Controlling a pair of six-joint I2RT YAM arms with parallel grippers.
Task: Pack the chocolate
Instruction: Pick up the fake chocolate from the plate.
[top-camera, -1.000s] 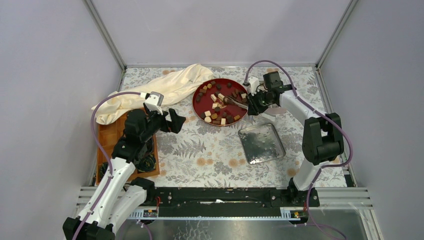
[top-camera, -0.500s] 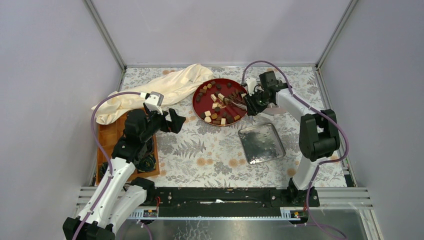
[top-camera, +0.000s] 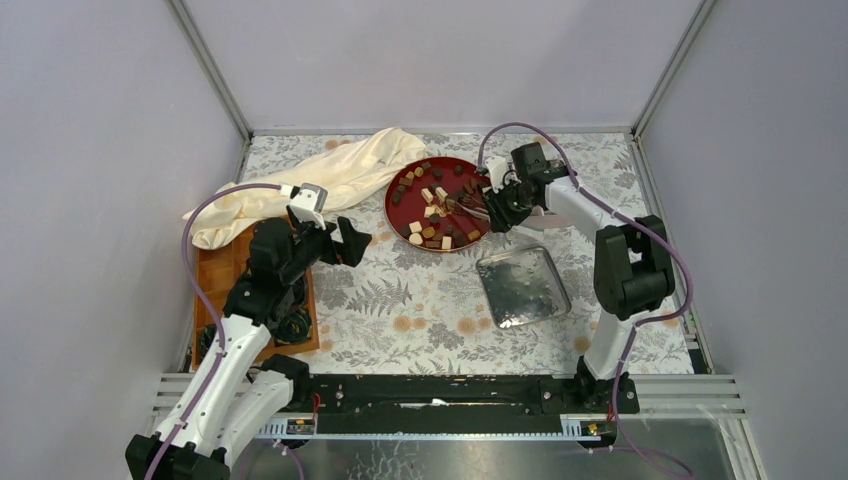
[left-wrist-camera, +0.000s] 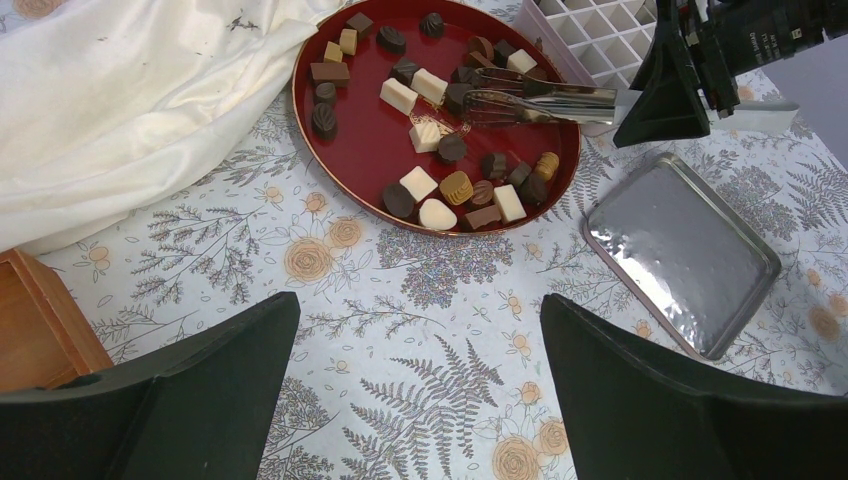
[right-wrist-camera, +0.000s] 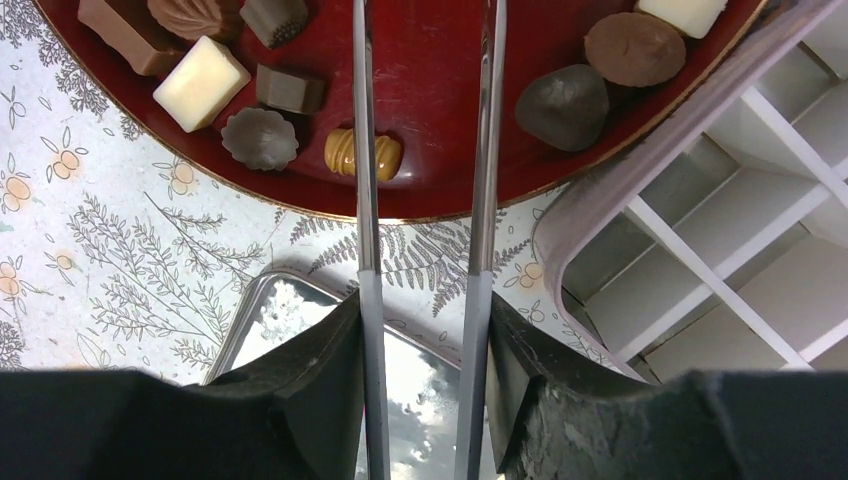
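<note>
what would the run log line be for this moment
right gripper: partly open, holding tongs, tips over red plate among chocolates | left gripper: open, above table

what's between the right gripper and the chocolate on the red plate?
Metal tongs, held in the right gripper, span that stretch; their tips reach among the chocolate on the red plate. Clearest in the left wrist view.

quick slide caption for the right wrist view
Right gripper holds open metal tongs over the red tray of chocolates, with the white divided box alongside.
</note>
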